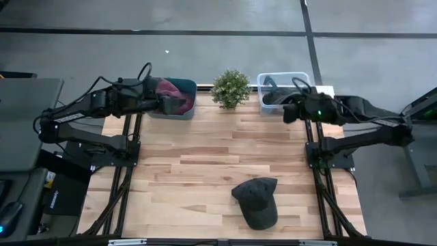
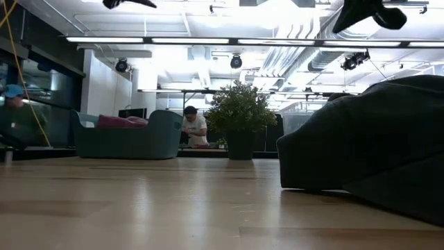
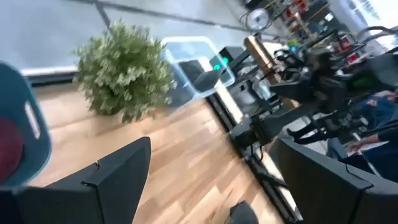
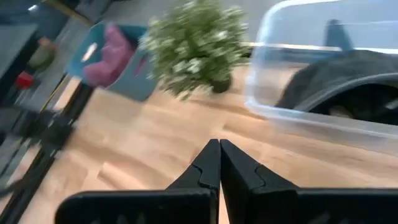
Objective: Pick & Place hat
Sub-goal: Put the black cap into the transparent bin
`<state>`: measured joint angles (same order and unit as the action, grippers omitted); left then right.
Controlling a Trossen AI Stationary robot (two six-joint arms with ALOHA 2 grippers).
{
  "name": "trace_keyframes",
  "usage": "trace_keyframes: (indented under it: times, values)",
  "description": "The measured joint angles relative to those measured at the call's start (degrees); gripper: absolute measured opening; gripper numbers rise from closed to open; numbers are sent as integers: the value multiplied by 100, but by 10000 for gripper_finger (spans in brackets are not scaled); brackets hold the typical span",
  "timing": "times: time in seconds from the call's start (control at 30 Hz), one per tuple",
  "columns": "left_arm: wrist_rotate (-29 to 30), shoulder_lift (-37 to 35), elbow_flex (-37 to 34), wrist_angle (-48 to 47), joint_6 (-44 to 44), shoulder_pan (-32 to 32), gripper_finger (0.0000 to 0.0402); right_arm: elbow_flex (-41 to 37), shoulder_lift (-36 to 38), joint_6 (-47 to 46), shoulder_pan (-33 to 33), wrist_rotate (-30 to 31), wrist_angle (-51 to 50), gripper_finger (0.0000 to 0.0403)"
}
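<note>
Now | hat fills right part of low view, cropped | right hand pressed together | left hand spread

A small potted plant stands at the far edge of the wooden table. Just to one side of the plant sits a teal bin holding a pink-red cloth; just to its other side sits a clear plastic bin with something dark inside. Behind the plant, in the room beyond, a person is seated.
</note>
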<state>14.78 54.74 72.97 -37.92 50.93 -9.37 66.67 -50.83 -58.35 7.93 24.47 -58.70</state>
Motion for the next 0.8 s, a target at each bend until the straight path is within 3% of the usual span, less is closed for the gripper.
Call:
trace_keyframes:
  times: [0.17,0.43,0.63,0.8]
  values:
    - [-79,11,-2,-540,39,0,337,0,-96,69,-1162,225,-22,1]
    - [-89,-180,0,-1044,86,0,337,0,-722,229,-2767,-116,222,0]
    - [-234,-661,-483,-1068,336,2,337,0,-1328,-1040,-3526,-439,129,0]
    - [-407,-1260,-1162,-728,507,2,337,0,-1835,-2024,-3990,-1066,90,0]
